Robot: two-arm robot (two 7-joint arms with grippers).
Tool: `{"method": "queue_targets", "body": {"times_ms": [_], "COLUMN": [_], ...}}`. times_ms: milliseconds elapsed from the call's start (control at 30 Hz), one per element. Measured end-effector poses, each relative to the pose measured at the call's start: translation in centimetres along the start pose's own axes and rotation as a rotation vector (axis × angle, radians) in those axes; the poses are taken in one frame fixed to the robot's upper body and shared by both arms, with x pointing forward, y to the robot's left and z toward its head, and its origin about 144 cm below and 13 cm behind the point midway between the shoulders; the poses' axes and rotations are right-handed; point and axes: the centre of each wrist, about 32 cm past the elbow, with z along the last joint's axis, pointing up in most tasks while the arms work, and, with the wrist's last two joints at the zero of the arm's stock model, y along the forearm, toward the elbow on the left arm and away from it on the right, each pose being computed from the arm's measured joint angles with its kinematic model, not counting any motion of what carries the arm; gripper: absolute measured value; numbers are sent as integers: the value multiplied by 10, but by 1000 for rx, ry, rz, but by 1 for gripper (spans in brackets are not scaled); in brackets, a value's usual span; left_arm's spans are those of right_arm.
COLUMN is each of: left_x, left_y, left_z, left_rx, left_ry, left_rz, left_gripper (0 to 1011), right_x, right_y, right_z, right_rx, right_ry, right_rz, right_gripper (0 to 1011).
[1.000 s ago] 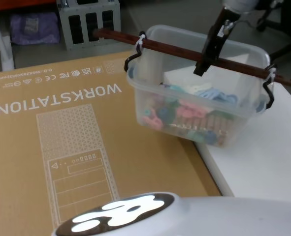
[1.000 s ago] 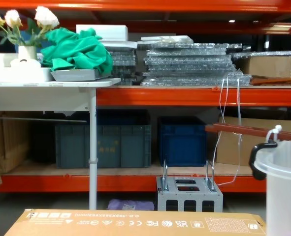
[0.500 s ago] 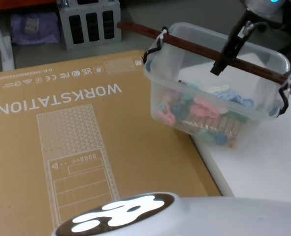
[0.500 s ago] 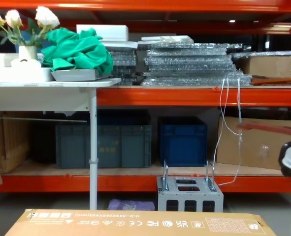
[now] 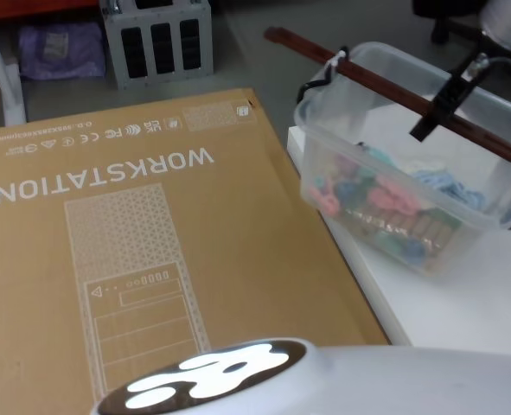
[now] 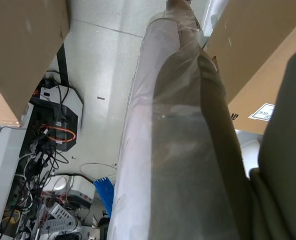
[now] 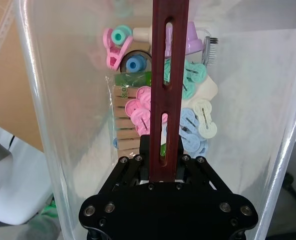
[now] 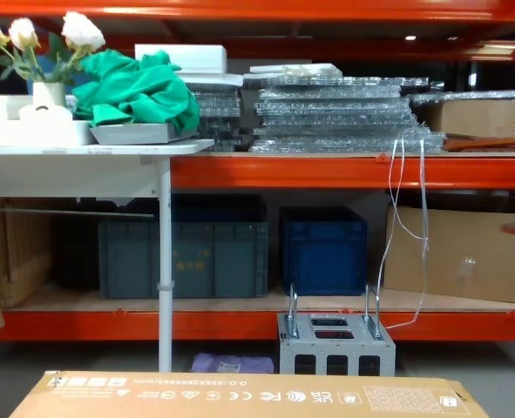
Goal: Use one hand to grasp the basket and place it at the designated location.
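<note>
Over the white table (image 5: pixel 463 294) at the head view's right, the basket (image 5: pixel 411 203) sits tilted, its near bottom edge low toward the tabletop; whether it touches the surface cannot be told. The tub stands just beside the right edge of the large brown cardboard box (image 5: pixel 151 251) printed WORKSTATION, apart from it. Its long reddish-brown handle (image 5: pixel 385 86) runs diagonally across the open top, tied at each end to black fittings, and sticks out past the rim on the far left side.

The right gripper (image 5: pixel 435 111) comes down from the upper right corner and meets the handle near its middle, directly above the tub's interior. From the right wrist camera, the right gripper's black fingers (image 7: pixel 137 167) are closed tight against both sides of the slotted bar, which rises straight out from between them. Below the bar, through the clear walls, lies a heap of pastel plastic clips (image 7: pixel 188 120) in pink, teal, blue and cream, along with a row of wooden clothespins (image 7: pixel 125 117).

The left arm hangs off to the side beside cardboard, above a grey floor; its fingers cannot be made out.

Behind the cardboard box, on the floor, stands a grey metal box (image 8: pixel 335 340) with two steel loops, in front of orange shelving holding blue crates (image 8: pixel 322 248)
</note>
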Motion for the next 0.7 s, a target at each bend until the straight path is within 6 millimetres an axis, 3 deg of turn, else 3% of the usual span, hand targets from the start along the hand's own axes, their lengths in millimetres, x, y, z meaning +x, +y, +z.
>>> {"method": "queue_targets", "body": {"times_ms": [700], "left_x": [0], "left_y": [0], "left_z": [0], "left_rx": [0], "left_ry": [1], "left_rz": [0], "left_gripper": [0], "right_x": [-69], "right_y": [0], "right_z": [7], "right_rx": [-90], "right_ry": [267], "right_rz": [-58], "right_gripper": [233]}}
